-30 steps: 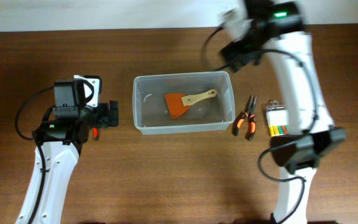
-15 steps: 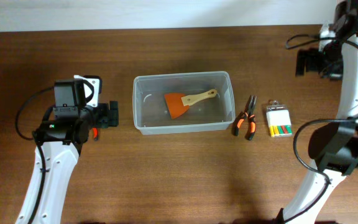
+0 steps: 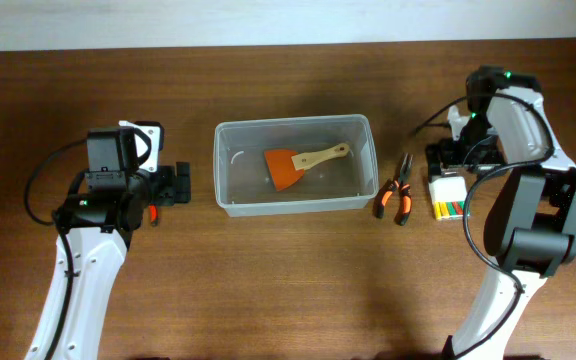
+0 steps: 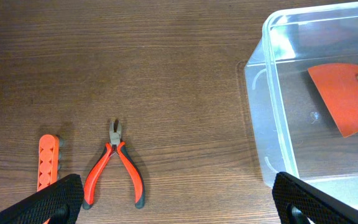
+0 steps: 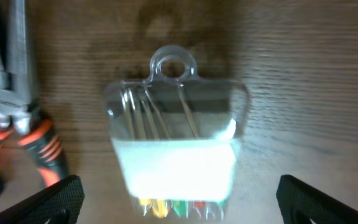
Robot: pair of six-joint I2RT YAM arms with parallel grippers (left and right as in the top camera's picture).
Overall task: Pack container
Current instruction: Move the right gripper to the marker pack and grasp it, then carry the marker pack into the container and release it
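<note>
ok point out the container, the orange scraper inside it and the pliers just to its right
container [image 3: 293, 204], overhead view, on its front wall
orange scraper [image 3: 287, 171], overhead view, on the blade
pliers [image 3: 401, 183], overhead view, at the pivot where the handles meet

Probably a robotics lab bench: wood-grain table [image 3: 268, 280], pale wall [image 3: 168, 20] behind, pliers [image 3: 395, 190] laid out.

The container [image 3: 293, 207] is open on top; a scraper [image 3: 286, 170] takes its middle, with floor free at both ends. Pliers [image 3: 395, 195] lie just beside its right wall. A narrow strip of bench [image 3: 268, 280] parts them from a bit pack [image 3: 449, 198], which sits under the wide-spread right gripper [image 5: 188, 199]. Left of the container the bench is bare up to small cutters [image 4: 114, 171].
</note>
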